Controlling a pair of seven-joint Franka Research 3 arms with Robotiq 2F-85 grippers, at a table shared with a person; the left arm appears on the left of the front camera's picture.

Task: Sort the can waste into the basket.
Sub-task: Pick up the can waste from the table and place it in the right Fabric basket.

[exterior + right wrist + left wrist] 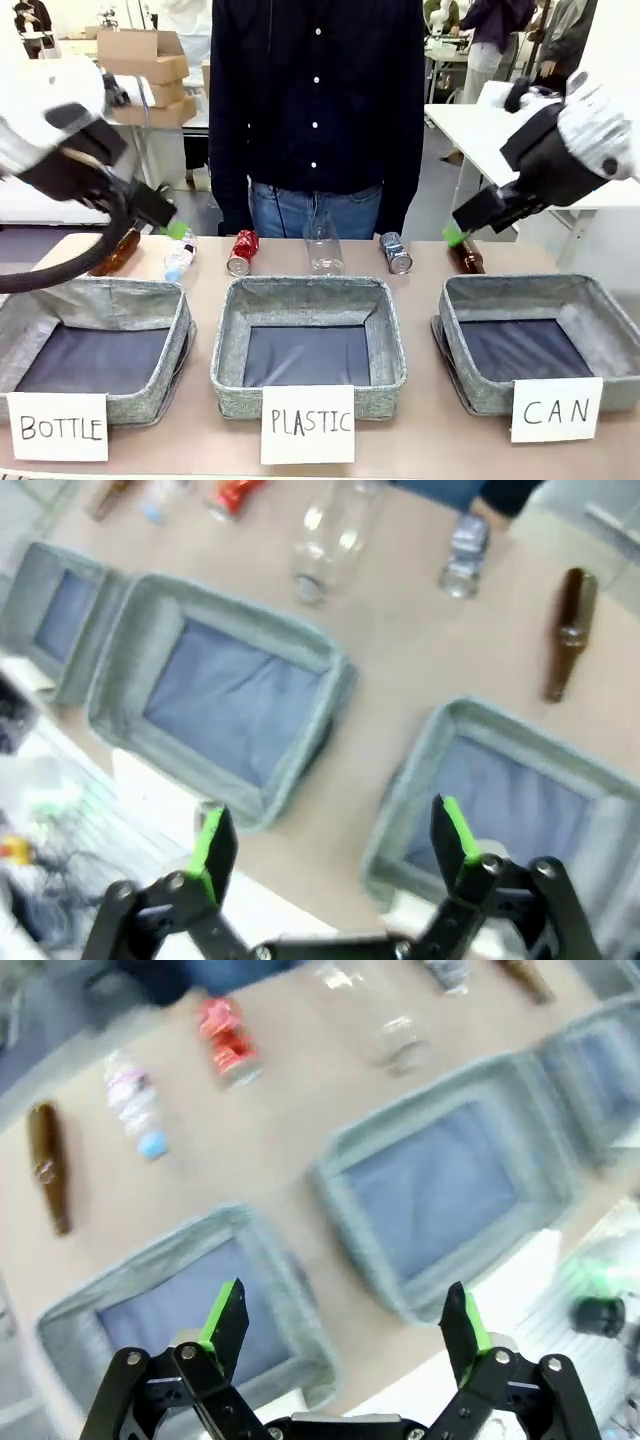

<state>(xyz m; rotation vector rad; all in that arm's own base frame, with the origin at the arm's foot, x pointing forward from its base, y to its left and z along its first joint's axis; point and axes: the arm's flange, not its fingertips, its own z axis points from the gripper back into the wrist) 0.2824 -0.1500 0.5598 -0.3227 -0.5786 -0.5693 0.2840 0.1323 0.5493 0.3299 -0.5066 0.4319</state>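
A red can [242, 251] lies on its side at the table's far edge, left of centre; its blurred shape [226, 1039] also shows in the left wrist view. The dark can [396, 252] with silver ends lies right of centre [465, 553]. The grey basket lettered "CAN" [597, 345] stands at the front right with nothing in it. My left gripper [343, 1322] hangs open, high over the left side, green pad [177, 229] showing. My right gripper [331, 842] is open above the right bin's far edge, holding nothing.
Bins lettered "BOTTLE" [20, 330] and "PLASTIC" [225, 340] stand left and centre. Brown bottles [117, 251] [466, 256] and clear plastic bottles [180, 257] [323, 250] lie along the far edge. A person [316, 100] stands behind the table.
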